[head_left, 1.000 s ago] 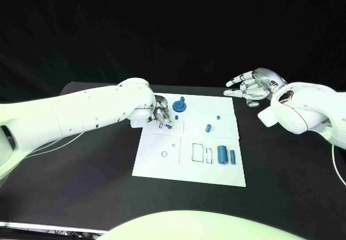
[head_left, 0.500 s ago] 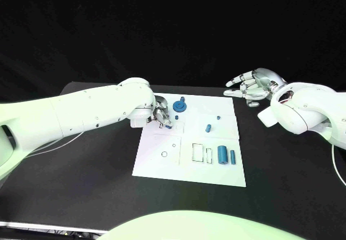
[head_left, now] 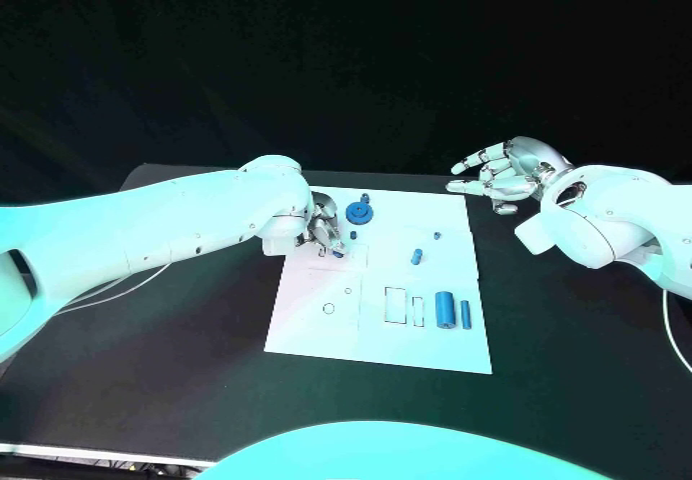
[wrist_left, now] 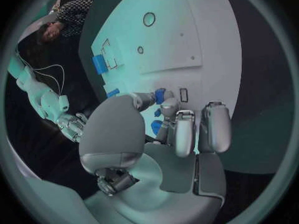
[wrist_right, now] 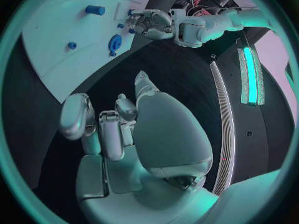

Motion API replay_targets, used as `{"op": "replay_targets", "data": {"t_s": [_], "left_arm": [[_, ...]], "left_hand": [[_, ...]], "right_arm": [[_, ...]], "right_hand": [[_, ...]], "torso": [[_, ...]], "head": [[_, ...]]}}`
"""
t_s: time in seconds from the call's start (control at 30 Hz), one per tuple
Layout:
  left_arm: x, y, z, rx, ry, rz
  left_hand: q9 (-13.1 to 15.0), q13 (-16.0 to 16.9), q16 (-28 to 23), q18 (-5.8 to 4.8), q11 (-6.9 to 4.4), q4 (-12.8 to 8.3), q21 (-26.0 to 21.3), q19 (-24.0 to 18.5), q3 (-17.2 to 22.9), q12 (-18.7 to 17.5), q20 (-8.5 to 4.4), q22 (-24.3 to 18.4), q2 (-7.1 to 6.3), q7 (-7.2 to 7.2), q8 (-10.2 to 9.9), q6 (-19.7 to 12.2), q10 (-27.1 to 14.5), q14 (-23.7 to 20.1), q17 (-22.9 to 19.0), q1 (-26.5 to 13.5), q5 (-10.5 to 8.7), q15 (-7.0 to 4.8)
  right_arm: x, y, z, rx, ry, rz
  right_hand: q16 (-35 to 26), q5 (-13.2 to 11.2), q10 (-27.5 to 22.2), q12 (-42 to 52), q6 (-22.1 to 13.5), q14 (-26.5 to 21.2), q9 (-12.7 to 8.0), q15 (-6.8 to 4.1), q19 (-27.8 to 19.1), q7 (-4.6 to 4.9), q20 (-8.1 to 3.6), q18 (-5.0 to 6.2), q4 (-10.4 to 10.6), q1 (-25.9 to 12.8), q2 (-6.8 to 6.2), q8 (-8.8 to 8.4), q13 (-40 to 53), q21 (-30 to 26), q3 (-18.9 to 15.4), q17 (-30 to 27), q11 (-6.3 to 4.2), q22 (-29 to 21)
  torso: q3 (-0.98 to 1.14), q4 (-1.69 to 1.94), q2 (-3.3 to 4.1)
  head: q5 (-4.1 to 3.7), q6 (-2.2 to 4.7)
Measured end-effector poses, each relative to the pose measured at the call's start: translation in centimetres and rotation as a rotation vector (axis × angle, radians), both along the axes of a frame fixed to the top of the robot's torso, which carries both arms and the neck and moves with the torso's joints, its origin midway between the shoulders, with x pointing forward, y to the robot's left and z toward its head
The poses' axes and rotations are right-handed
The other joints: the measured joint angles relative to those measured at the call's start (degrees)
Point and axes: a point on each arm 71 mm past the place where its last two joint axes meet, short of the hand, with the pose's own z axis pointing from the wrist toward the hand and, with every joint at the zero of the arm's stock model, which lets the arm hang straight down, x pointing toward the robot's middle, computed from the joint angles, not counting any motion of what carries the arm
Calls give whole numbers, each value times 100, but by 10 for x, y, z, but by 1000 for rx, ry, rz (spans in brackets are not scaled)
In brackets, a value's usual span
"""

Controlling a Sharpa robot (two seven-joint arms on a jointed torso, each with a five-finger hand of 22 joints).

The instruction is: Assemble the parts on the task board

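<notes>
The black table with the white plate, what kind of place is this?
Likely a robotics lab test station: a white task board with small blue parts on a black table, worked by two robot hands.

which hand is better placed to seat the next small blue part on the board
Left, most likely. The left hand is already down over the task board with a small blue part at its fingertips. The right hand hovers beyond the board's far right corner, fingers spread, holding nothing.

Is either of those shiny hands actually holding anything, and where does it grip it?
The left hand pinches a small blue part between its fingertips; which end it grips cannot be told. The right hand holds nothing.
</notes>
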Motion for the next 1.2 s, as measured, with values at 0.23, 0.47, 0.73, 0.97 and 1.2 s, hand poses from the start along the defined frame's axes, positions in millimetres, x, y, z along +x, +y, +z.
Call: {"op": "replay_targets", "data": {"t_s": [0.23, 0.47, 0.73, 0.97, 1.2], "left_arm": [[1, -2, -1, 4, 16, 1], [3, -3, -1, 9, 26, 2], [4, -3, -1, 10, 31, 7], [4, -3, -1, 8, 31, 10], [4, -2, -1, 5, 30, 14]], "left_hand": [[157, 27, 23, 0, -12, 0, 0, 20, 0, 1, -20, 23, 23, -21, 49, 82, 52, 21, 0, -192, -1, -21], [164, 80, 23, 1, -40, -371, 25, 40, 369, 40, -40, 87, 46, -90, 76, 191, 126, 0, 0, -474, -32, -41], [202, 152, 22, 2, -91, -339, 47, 103, 402, 86, -62, 149, 118, -64, 76, 223, 216, 7, -1, -699, -9, -74], [217, 153, 22, 2, -91, -322, 47, 107, 418, 90, -67, 157, 211, -73, 76, 234, 217, 0, -1, -793, -8, -81], [213, 131, 22, 2, -90, -322, 47, 122, 418, 90, -82, 159, 223, -81, 75, 243, 217, -1, -1, -803, -9, -81]], "right_arm": [[0, 0, 0, 0, 1, 0], [0, 0, -1, 0, 1, 1], [0, 0, -1, 0, 3, 1], [0, 0, -2, -1, 4, 1], [-1, 0, -2, -1, 5, 1]], "right_hand": [[0, 0, 0, 0, 0, 0, 0, 0, 0, 0, 0, 0, 0, 0, 0, 0, 0, 0, 0, 2, 0, 0], [0, 0, 0, 0, 0, 0, 0, 0, 0, 0, 0, 0, 0, 0, 0, 0, 0, 0, 0, 4, 0, 0], [0, 0, 0, 0, 0, 0, 0, 0, 0, 0, 0, 0, 0, 0, 0, 0, 0, 0, 0, 4, 0, 0], [0, 0, 0, 0, 0, 0, 0, 0, 0, 0, 0, 0, 0, 0, 0, 0, 1, 0, 0, 3, 0, 0], [0, 0, 0, 0, 0, 0, 0, 0, 0, 0, 0, 0, 0, 0, 0, 0, 1, 0, 0, 3, 0, 0]], "torso": [[0, -2, 2], [0, -7, 4], [0, -4, 4], [-4, -3, 2], [-7, -3, 2]], "head": [[1, -21], [-8, -27], [-19, -27], [-21, -19], [-22, -12]]}}
